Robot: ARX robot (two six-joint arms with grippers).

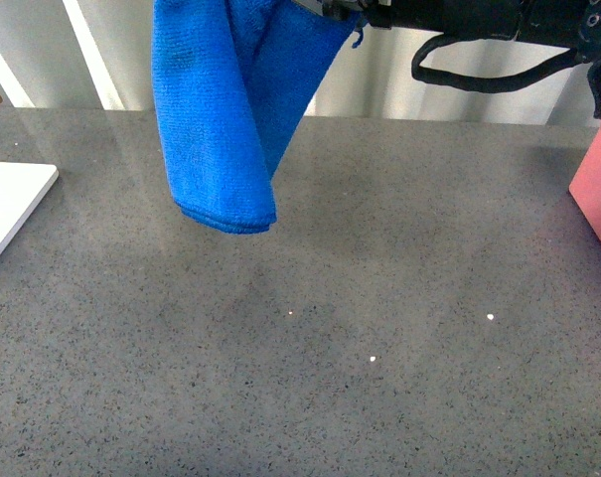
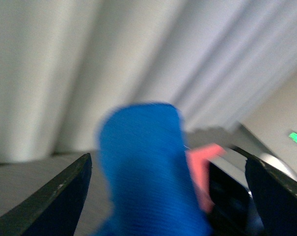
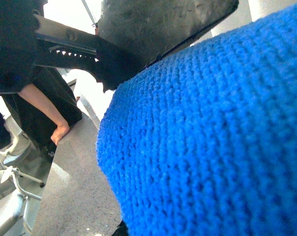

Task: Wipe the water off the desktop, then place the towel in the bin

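The blue towel (image 1: 221,119) hangs folded from the top of the front view, its lower end in the air above the speckled dark-grey desktop (image 1: 379,397). My right gripper (image 1: 345,10) is shut on the towel's upper edge, and its arm reaches in from the upper right. In the right wrist view the towel (image 3: 212,137) fills most of the frame under one dark finger (image 3: 158,29). My left gripper (image 2: 168,164) is open and empty. Its view is blurred, with the towel (image 2: 148,172) beyond its dark fingers (image 2: 55,201).
A flat white board (image 1: 7,199) lies at the desktop's left edge. A pink container (image 1: 598,189) stands at the right edge and also shows in the left wrist view (image 2: 204,172). Three small bright specks (image 1: 374,359) dot the desktop. A person's arm (image 3: 40,108) is beside the desk.
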